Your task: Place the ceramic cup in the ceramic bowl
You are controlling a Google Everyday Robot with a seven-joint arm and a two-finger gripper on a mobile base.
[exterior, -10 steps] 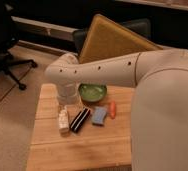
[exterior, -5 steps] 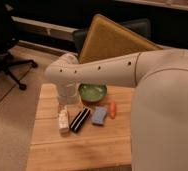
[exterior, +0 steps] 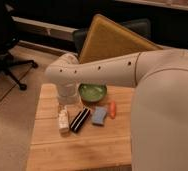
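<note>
The ceramic bowl [exterior: 92, 92], round and green with a darker rim, sits at the back middle of the wooden table [exterior: 87, 145]. My white arm [exterior: 107, 70] reaches in from the right and bends down at the table's back left. Beneath that bend my gripper [exterior: 67, 95] shows as a pale grey shape hanging just left of the bowl, well above the tabletop. No ceramic cup shows as a separate thing; it may be hidden in or behind the gripper.
A slim white bottle [exterior: 63, 121] lies at the left of the table, a black bar-shaped item [exterior: 80, 120] beside it, then a blue sponge [exterior: 99, 116] and a small orange object [exterior: 112, 109]. A tan board [exterior: 112, 40] leans behind the table. An office chair [exterior: 7, 55] stands at the left.
</note>
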